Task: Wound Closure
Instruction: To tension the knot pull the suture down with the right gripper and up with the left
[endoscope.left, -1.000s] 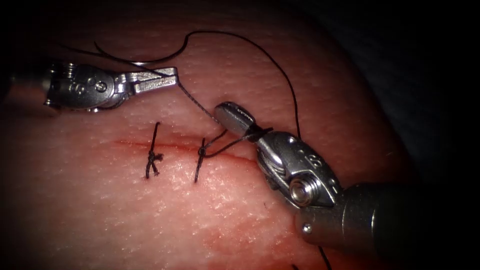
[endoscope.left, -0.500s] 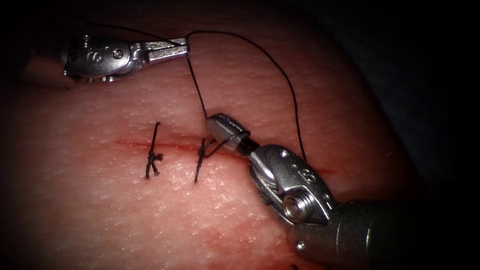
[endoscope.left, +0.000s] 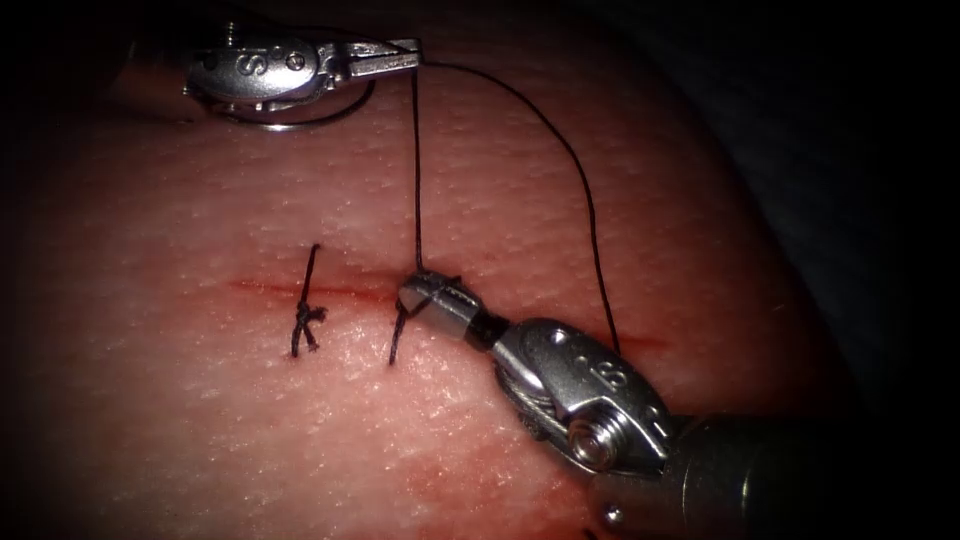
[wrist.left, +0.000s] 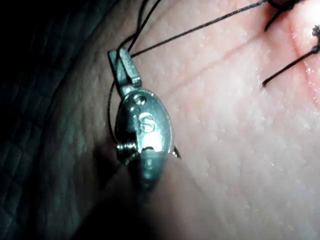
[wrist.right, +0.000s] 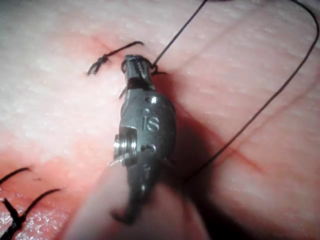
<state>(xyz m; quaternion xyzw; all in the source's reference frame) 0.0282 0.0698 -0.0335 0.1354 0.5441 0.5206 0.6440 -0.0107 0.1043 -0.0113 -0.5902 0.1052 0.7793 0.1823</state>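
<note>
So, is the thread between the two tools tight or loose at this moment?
Tight. The thread runs in a straight line from the left tool, shut on it, down to the right tool at the cut.

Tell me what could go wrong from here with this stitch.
The thin black thread runs taut from the left arm's silver needle driver to the right arm's silver needle driver at the second knot; hard tension might snap it or tear the pink tissue. The curved steel needle beside the left tool could snag tissue.
</note>
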